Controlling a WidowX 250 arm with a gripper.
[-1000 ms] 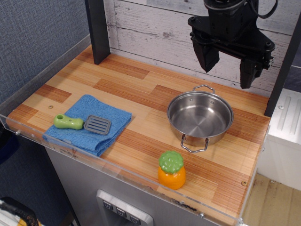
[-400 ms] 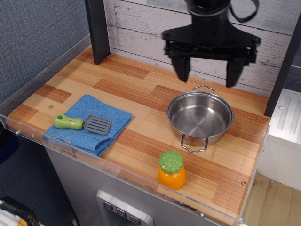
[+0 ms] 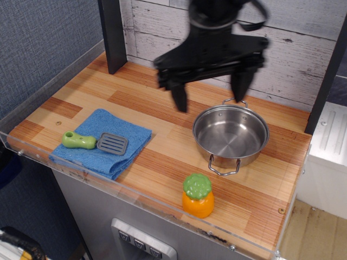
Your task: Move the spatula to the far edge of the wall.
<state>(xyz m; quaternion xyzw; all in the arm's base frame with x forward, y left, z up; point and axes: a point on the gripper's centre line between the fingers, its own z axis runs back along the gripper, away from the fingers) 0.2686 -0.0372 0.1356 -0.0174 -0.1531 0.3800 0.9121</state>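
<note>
The spatula (image 3: 92, 142) has a lime-green handle and a dark grey slotted blade. It lies on a blue cloth (image 3: 104, 142) at the front left of the wooden table. The whitewashed plank wall (image 3: 303, 49) stands along the back. My black gripper (image 3: 210, 91) hangs open and empty above the table's middle, just left of the steel pot, well to the right of and above the spatula. Its two fingers are spread wide apart.
A steel pot (image 3: 231, 135) with two handles stands right of centre. An orange-and-green round toy (image 3: 198, 195) stands near the front edge. A black post (image 3: 113, 34) stands at the back left. A blue-grey panel (image 3: 38, 49) lines the left side. A clear rim edges the table's front.
My gripper has moved left from the back right corner to above the table's middle, staying open. The spatula, cloth, pot and toy have not moved.
</note>
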